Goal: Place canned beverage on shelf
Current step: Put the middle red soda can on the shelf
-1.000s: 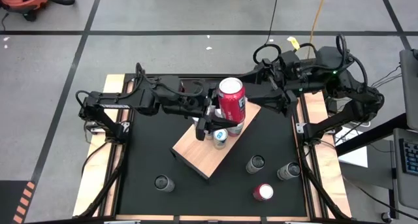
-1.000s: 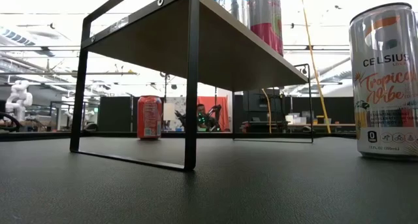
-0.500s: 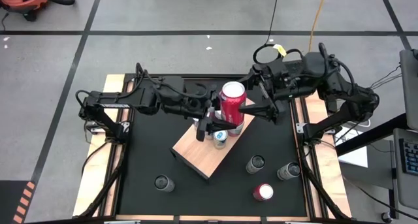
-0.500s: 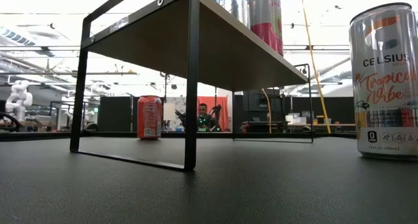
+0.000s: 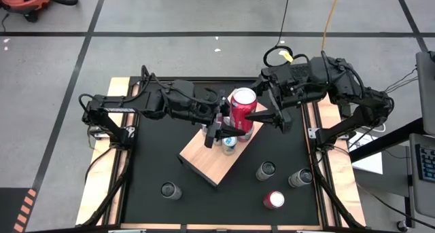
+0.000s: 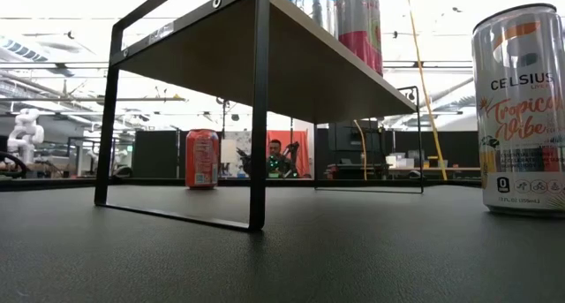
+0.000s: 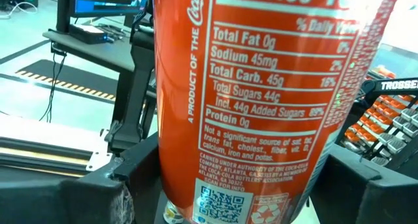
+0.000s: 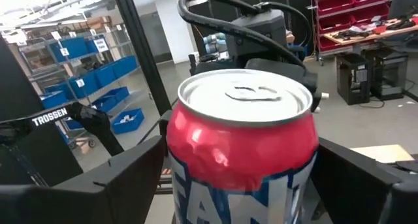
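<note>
**A tall red can upright between my two grippers, over the shelf**

My left gripper (image 5: 219,124) has its jaws clamped on the red can (image 5: 242,109), a smooth, glossy aluminium cylinder with white nutrition print down its side. The can stands upright, long axis vertical, its silver lid and pull tab facing up. It sits above the far end of the shelf (image 5: 211,158), whose top is a flat rectangular board of light tan wood with visible grain, carried on a thin black metal frame and set at an angle on the matte black surface (image 5: 149,165).

My right gripper (image 5: 266,115) has come in from the other side. Its jaws stand apart, one on each side of the can's top; I cannot tell whether they touch the metal.

Under and beside the red can, other cans stand on the shelf, one showing a pale lid (image 5: 229,142). On the surface, well apart from the shelf, stand a dark-topped can (image 5: 169,190), two more (image 5: 266,170) (image 5: 300,178) and a red-topped one (image 5: 273,200), all upright.
</note>
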Controlling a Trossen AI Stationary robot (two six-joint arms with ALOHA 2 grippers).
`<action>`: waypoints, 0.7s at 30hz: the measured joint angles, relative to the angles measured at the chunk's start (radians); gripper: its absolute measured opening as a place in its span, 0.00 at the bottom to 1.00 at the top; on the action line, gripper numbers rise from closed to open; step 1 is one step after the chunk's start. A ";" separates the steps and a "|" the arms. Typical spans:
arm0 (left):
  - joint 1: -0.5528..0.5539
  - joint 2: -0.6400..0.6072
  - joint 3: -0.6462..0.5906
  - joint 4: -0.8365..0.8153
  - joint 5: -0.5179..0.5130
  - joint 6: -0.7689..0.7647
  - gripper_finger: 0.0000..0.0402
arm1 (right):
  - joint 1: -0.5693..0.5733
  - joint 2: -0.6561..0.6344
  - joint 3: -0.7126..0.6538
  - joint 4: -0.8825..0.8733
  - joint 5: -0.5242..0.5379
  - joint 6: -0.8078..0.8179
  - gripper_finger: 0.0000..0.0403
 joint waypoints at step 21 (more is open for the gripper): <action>-0.001 0.000 0.000 -0.046 -0.025 -0.009 0.73 | 0.000 0.002 0.000 -0.039 -0.003 -0.036 0.69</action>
